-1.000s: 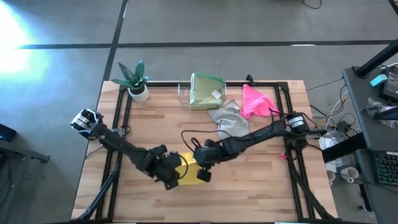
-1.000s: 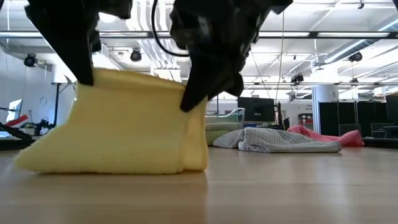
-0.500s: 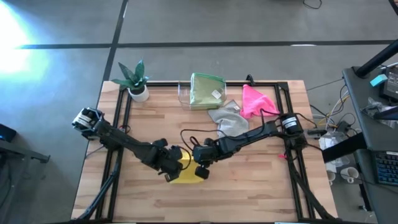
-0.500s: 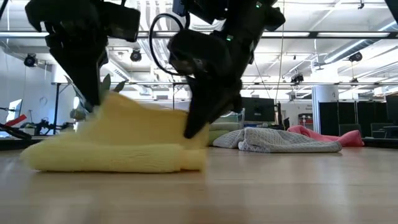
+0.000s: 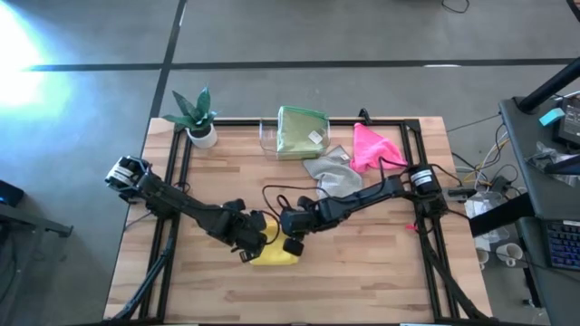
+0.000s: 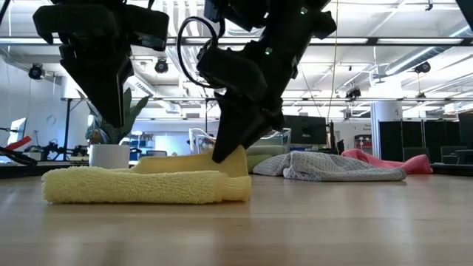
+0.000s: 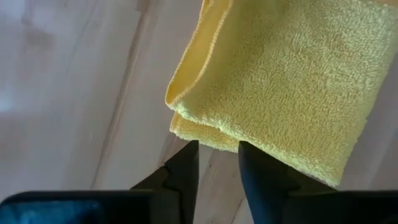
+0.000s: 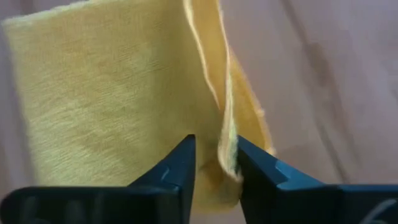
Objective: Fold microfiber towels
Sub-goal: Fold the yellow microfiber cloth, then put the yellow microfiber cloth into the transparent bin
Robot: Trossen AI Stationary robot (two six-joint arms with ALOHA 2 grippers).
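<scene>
A potted plant (image 5: 198, 116), a clear tray (image 5: 299, 132), a grey towel (image 5: 333, 177) and a pink towel (image 5: 372, 148) are sitting behind. The left gripper (image 5: 250, 246) and right gripper (image 5: 290, 243), fingers slightly parted, are flanking the folded yellow towel (image 5: 275, 254) at the table (image 5: 362, 263) front.

The wooden bench (image 5: 362, 272) stood on a grey concrete floor (image 5: 317, 36) crossed by dark seams, with a bright patch of light (image 5: 27, 41) at one corner. A potted plant (image 5: 197, 116) sat at the bench's far corner. Beside the bench stood a desk with a keyboard (image 5: 562, 243) and cables. Across the room ran a white ceiling with beams and track lights (image 6: 421, 68), and dark monitors (image 6: 307, 131).
</scene>
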